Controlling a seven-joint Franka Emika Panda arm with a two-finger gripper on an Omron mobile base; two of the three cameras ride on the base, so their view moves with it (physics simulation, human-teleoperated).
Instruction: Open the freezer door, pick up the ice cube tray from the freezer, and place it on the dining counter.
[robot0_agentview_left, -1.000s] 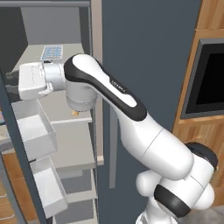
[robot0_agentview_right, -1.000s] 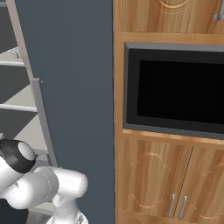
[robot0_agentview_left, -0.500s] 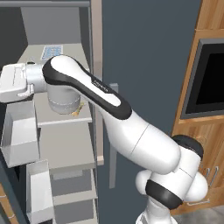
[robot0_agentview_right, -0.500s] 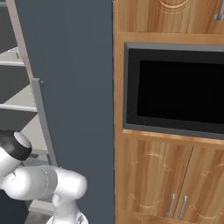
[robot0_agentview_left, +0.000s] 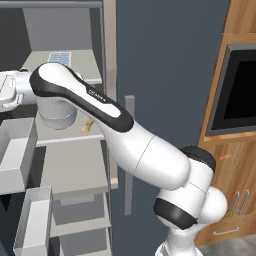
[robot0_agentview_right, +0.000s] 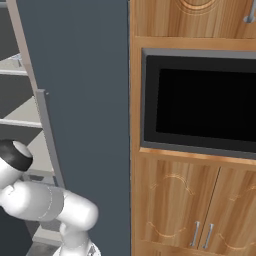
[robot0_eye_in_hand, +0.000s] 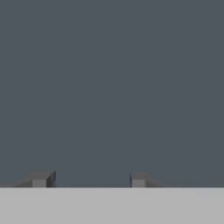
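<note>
Freezer (robot0_agentview_left: 65, 165) open, door (robot0_agentview_left: 17, 150) swung left with its white bins. Ice cube tray (robot0_agentview_left: 60, 57) flat on the upper shelf, long axis running back — up and right of the end effector (robot0_eye_in_hand: 89, 179). End effector partly open, holding nothing, narrower than a second ago, hand farther left.

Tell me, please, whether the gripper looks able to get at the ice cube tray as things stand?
Probably not directly: the ice cube tray lies at the back of an upper freezer shelf, while the gripper faces a plain dark grey surface, so the hand must turn first.
</note>
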